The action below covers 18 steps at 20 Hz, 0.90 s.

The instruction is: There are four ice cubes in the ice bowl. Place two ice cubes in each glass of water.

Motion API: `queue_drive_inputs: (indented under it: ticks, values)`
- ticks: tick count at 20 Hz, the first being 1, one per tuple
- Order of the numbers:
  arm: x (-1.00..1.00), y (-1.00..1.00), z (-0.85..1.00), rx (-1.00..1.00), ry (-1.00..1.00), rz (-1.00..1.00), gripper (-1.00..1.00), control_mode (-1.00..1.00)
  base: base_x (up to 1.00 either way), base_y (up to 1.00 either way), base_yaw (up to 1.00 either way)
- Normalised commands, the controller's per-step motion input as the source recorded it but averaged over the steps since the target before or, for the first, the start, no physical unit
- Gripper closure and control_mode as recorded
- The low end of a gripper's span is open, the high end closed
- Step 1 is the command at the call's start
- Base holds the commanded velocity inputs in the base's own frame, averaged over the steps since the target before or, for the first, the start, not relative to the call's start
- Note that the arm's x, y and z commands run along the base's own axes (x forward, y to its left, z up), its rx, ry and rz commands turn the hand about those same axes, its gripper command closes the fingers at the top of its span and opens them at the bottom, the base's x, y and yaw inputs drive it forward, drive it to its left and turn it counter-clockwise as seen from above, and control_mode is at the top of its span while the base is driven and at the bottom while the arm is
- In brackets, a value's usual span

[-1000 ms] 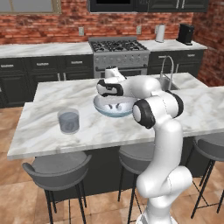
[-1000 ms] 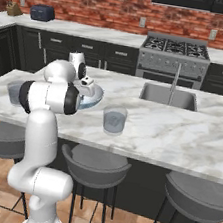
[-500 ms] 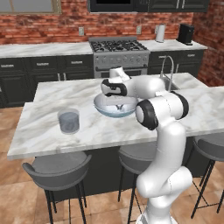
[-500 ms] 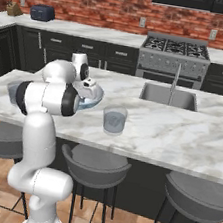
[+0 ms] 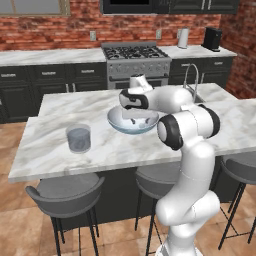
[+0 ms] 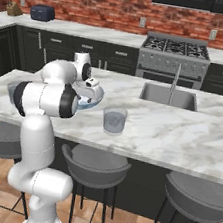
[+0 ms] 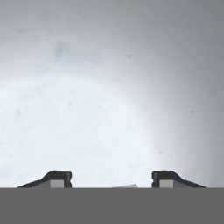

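The ice bowl (image 5: 122, 128) is pale blue-grey and sits mid-island; it is also seen beside the arm (image 6: 94, 101). My gripper (image 5: 133, 118) reaches down inside it, and from the other side the gripper (image 6: 90, 87) hangs over its rim. The hand view looks straight at the bowl's glossy floor (image 7: 109, 109); the gripper (image 7: 113, 177) is open, its fingertips (image 7: 59, 176) wide apart. A pale sliver, perhaps an ice cube (image 7: 127, 186), lies low between them. One glass of water (image 5: 79, 138) stands left of the bowl, the other glass (image 6: 114, 120) right of it.
A sink with a tall faucet (image 6: 174, 85) is set into the island's right part. Several grey stools (image 5: 65, 192) stand along the near edge. The stove (image 5: 134, 52) and dark cabinets line the back wall.
The fingers have closed and then spread wide again. The hand has stayed low inside the bowl, shifting only slightly.
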Motion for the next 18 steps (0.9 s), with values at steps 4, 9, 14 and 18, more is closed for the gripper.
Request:
queue_drive_inputs:
  ticks: [4,9,14,18]
  values:
    - [0.03,0.0,0.23,0.0,0.0,-0.01,-1.0,-1.0,0.0,0.0,0.0]
    - [-0.08,0.0,0.07,0.0,0.0,0.0,-1.0,-1.0,0.0,0.0,0.0]
    - [-0.38,0.0,0.0,0.0,0.0,0.0,-1.0,-1.0,0.0,0.0,0.0]
    - [-0.21,-0.05,0.0,0.0,0.0,0.0,-1.0,-1.0,0.0,0.0,0.0]
